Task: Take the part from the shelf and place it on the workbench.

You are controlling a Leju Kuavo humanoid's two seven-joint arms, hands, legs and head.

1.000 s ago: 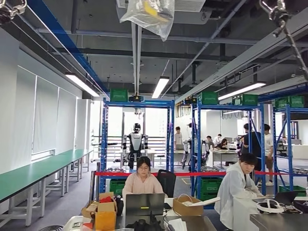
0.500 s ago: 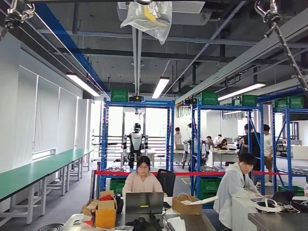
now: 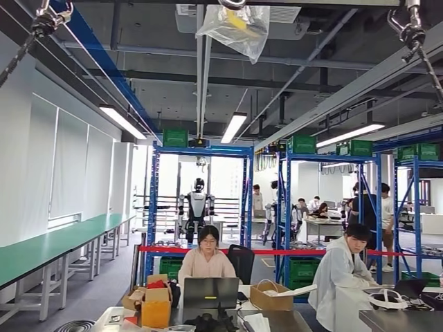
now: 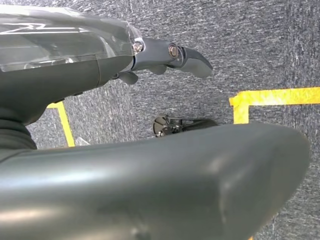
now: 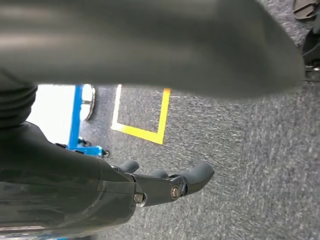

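Low in the frame, a table [image 3: 293,319] holds a laptop [image 3: 210,292], cardboard boxes [image 3: 155,304] and a basket [image 3: 270,296].

A person [image 3: 207,259] sits behind a laptop [image 3: 210,292], beside a cardboard box [image 3: 156,305] and another robot [image 3: 197,207] farther back.

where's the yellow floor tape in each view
head view: a small piece on the floor far back, between the blue shelves; this view looks out across the hall.
left wrist view: a yellow tape corner lies on the floor beyond the left hand.
right wrist view: a yellow tape corner lies on the floor beyond the right hand.
shared landmark: the grey carpet under the tape in both wrist views.
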